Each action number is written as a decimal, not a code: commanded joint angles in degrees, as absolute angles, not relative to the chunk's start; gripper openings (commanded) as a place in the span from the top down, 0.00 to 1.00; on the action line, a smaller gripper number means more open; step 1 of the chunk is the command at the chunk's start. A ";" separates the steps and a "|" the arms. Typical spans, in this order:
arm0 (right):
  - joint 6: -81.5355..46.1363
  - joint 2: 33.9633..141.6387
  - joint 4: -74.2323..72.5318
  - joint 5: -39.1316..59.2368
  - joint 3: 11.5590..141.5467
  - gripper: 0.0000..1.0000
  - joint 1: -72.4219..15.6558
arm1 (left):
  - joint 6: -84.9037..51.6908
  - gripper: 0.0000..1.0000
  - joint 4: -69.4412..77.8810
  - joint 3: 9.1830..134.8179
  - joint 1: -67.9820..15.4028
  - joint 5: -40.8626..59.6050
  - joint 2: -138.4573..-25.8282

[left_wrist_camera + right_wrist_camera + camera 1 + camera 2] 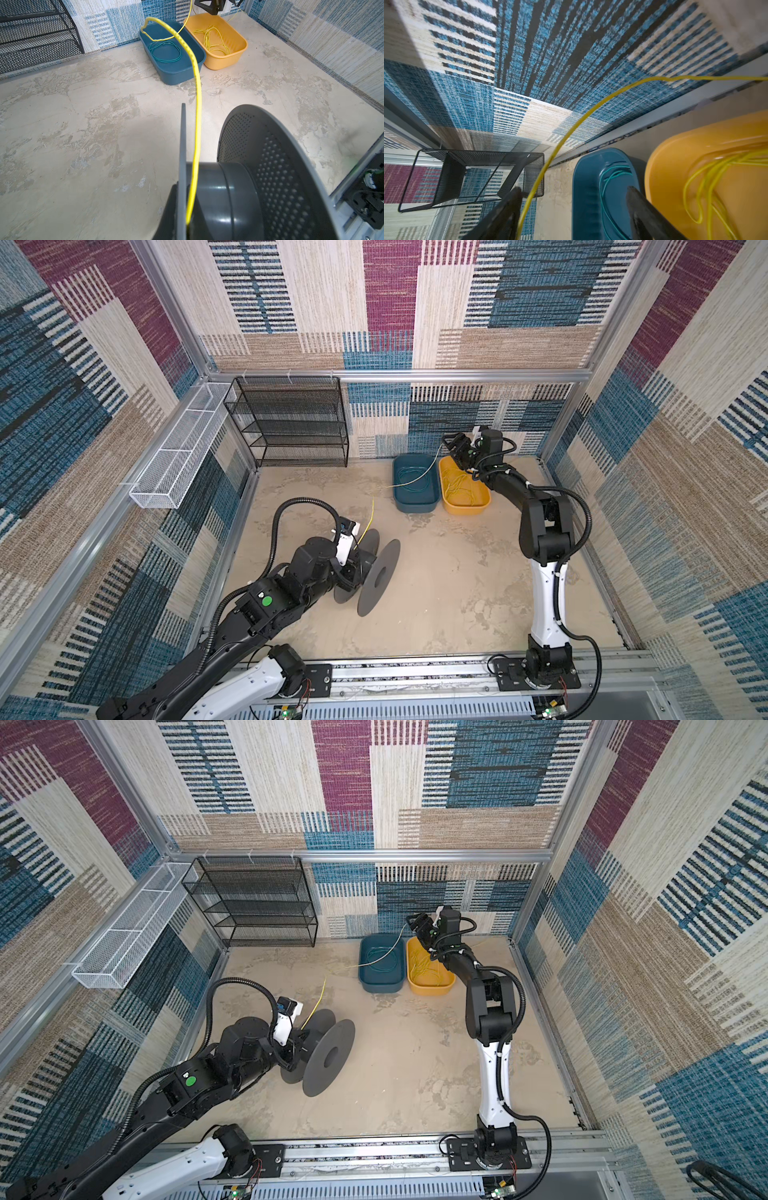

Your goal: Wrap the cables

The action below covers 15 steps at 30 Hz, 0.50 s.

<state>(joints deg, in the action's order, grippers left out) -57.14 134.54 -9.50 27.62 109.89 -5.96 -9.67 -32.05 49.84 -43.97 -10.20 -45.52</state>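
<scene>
One yellow cable (197,116) is being worked on, and it is stretched between the two arms. Its near end is lost from sight at the hub of the grey spool (380,572). The left gripper (352,563) is placed there with its jaws closed. Whether the cable, the flange or both are pinched cannot be told. The spool is held up above the counter (436,605) by the left gripper, with its axle roughly level. No turn of cable is seen on the hub, so the winding is judged to be only at its start: the end is anchored, but the wrapping is not yet done.

From the hub the cable is led up and away toward the far right corner, so its long axis is laid diagonally over the counter. A kink is seen above the blue bin (417,506). Then the strand is raised to the right gripper (574,190), whose jaws are held wide apart. The strand is passed loosely between them and is not clamped. More yellow cables (724,163) are seen in the yellow bin (465,509).

For the next move a light, steady tension is probably needed. The strand should be guided between the flanges, square to the axle, because it could slip over a flange if it is slack.
</scene>
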 commanded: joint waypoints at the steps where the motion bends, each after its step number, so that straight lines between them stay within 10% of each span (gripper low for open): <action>1: -63.83 137.09 -16.47 31.00 112.76 0.21 -5.89 | -8.17 1.00 -31.12 49.76 -43.95 -10.12 -44.93; 4: -65.62 138.67 -17.40 31.35 114.76 0.26 -5.81 | -8.17 1.00 -30.91 49.31 -43.95 -10.16 -44.43; 12: -67.02 145.15 -11.30 32.76 126.56 0.88 -4.75 | -7.91 1.00 -31.24 49.04 -44.03 -9.82 -43.26; 15: -67.68 144.34 -12.90 32.61 125.12 0.96 -4.33 | -7.83 1.00 -31.27 48.91 -43.94 -9.89 -42.20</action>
